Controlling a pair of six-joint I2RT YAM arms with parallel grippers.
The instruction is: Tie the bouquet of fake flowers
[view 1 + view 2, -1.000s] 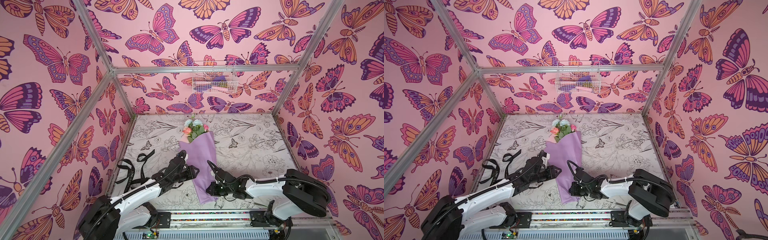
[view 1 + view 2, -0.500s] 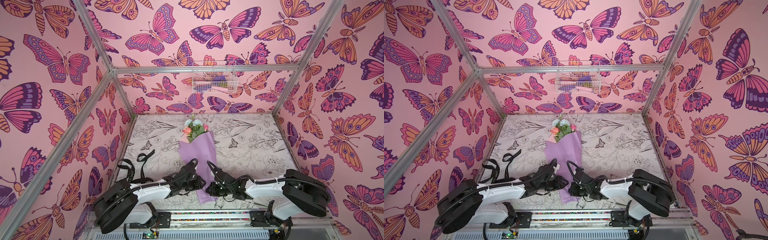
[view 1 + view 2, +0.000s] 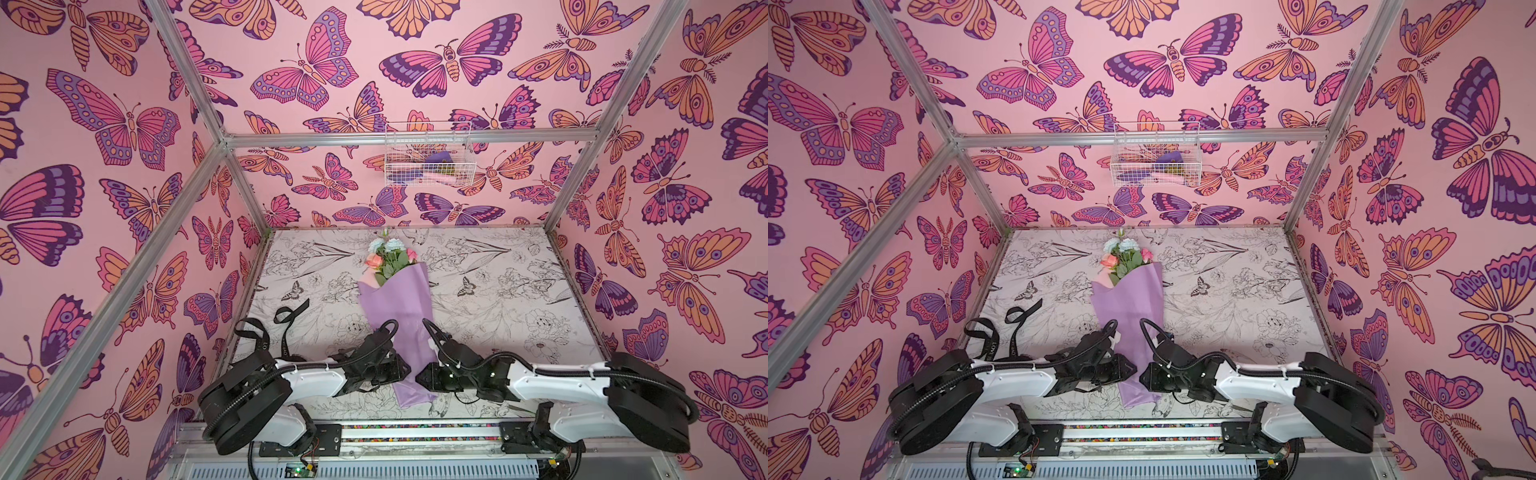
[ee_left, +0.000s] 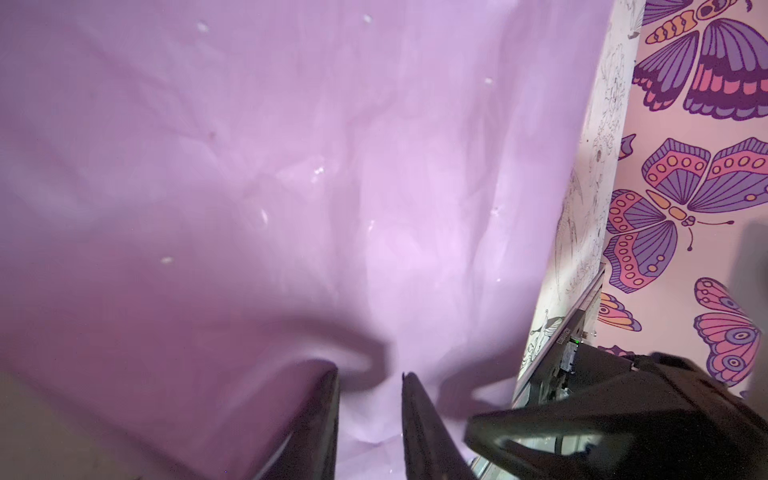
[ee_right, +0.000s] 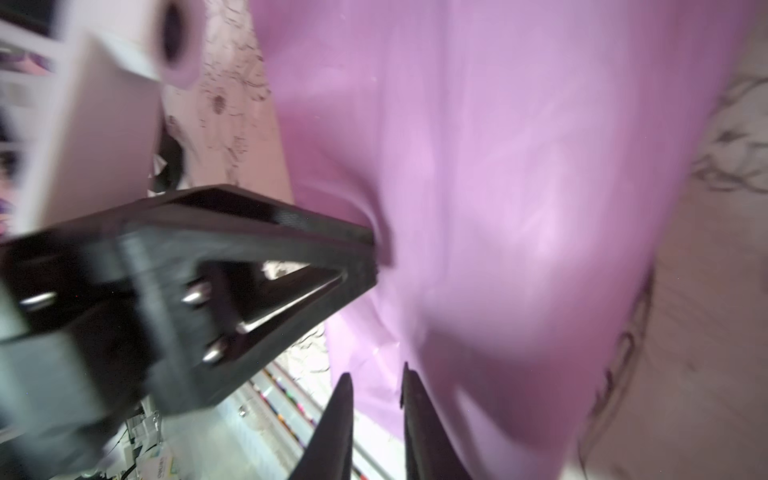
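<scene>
The bouquet of fake flowers [image 3: 395,307] [image 3: 1128,307] lies lengthwise mid-table, in lilac paper, with its coral and pale blue blooms at the far end. My left gripper [image 3: 406,370] [image 3: 1133,368] is at the wrap's lower left side. In the left wrist view its jaws [image 4: 370,372] are part open over the lilac paper [image 4: 374,249], with nothing gripped yet. My right gripper [image 3: 419,376] [image 3: 1143,376] faces it from the right. Its jaws [image 5: 376,374] stand slightly apart around the paper's edge, with a gap at one finger.
A long black ribbon [image 3: 286,320] [image 3: 1017,316] lies curled at the table's left, behind the left arm. A white wire basket [image 3: 428,153] [image 3: 1156,153] hangs on the back wall. Frame posts stand at the corners. The base rail [image 3: 415,432] runs along the front edge.
My left gripper came down along the wrap's left edge to its lower part and narrowed its jaws over the paper. The right gripper's jaws parted a little. The bouquet stayed put.
</scene>
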